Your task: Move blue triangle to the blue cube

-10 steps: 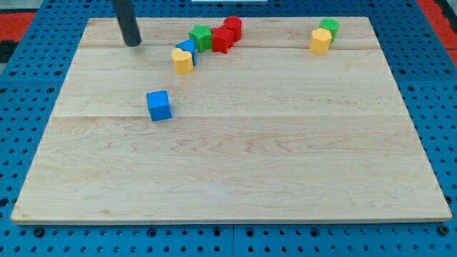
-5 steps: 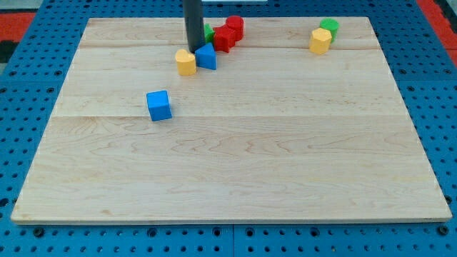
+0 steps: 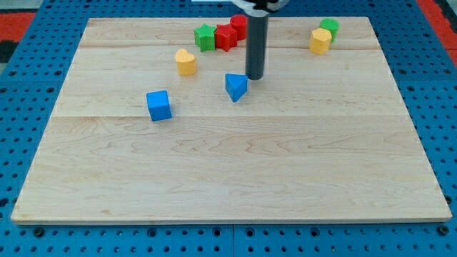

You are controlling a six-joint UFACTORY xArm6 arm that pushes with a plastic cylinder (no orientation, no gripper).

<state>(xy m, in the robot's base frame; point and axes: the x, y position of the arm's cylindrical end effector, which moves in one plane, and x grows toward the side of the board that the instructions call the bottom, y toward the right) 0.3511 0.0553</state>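
Blue triangle point(image 3: 236, 86) sits just below-left of my tip point(image 3: 254, 77), right beside it, though contact is hard to judge; the rod holds nothing. From the triangle, the blue cube point(image 3: 159, 105) lies well apart toward the view's left and slightly lower. The rod's upper end is cut off at the view's top and hides part of a red block point(image 3: 239, 24).

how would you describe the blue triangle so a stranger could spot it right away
On the wooden board, look just above the centre, beside my tip. The blue triangle lies there alone, pointed and wedge-shaped, unlike the blue cube to the view's left.
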